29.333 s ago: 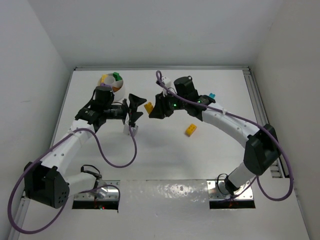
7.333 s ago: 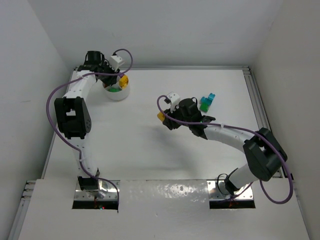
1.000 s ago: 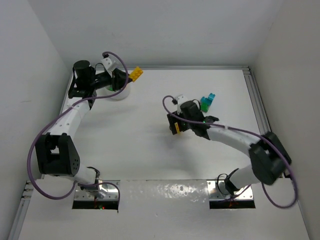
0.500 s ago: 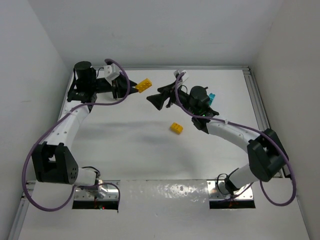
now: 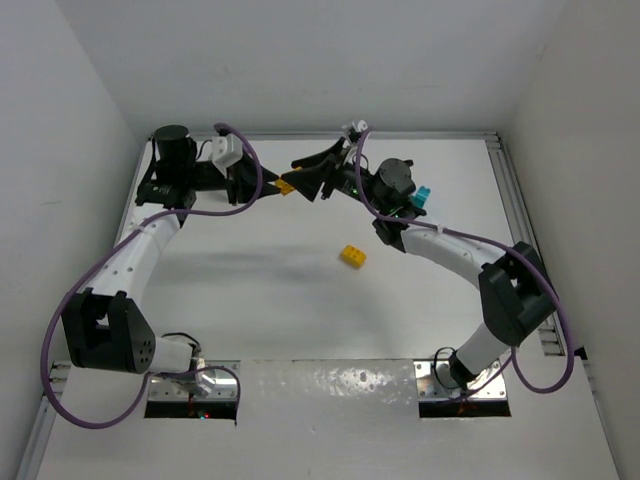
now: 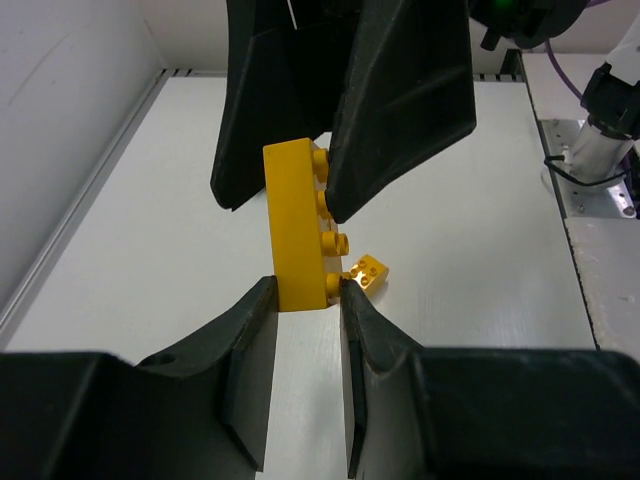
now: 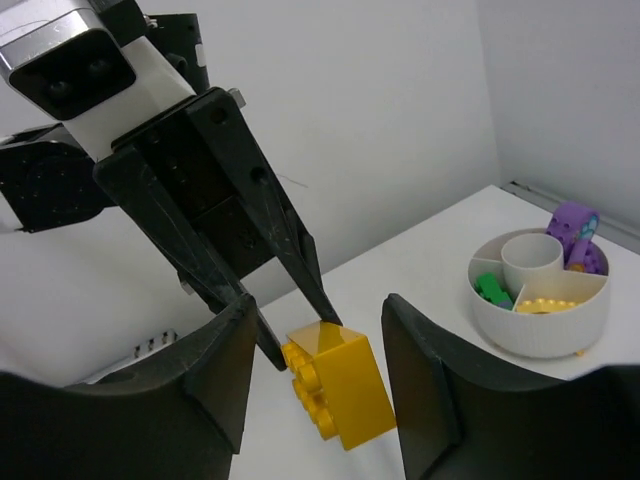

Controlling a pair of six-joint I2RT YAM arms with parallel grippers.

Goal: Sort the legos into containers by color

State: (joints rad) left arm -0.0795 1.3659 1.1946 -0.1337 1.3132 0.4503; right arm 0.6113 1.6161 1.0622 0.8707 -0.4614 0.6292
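My left gripper (image 6: 305, 290) is shut on one end of a long yellow lego (image 6: 300, 225), held in the air over the back of the table (image 5: 285, 186). My right gripper (image 7: 318, 310) faces it and straddles the lego's (image 7: 345, 385) other end, jaws open, with a gap showing on the stud side. A small yellow lego (image 5: 352, 256) lies loose on the table. A teal lego (image 5: 422, 196) peeks out behind the right arm. The white divided bowl (image 7: 500, 330) holds purple (image 7: 573, 222), green (image 7: 490, 290) and yellow pieces. In the top view the left arm hides the bowl.
White walls close the table at the back and on both sides. A metal rail (image 5: 510, 210) runs along the right edge. Purple cables loop off both arms. The two arms meet nose to nose at the back centre.
The right gripper has let go of the small yellow lego, risen, moved left onto the long lego's free end, and widened its jaws. The left gripper brought the long lego rightward from the bowl.
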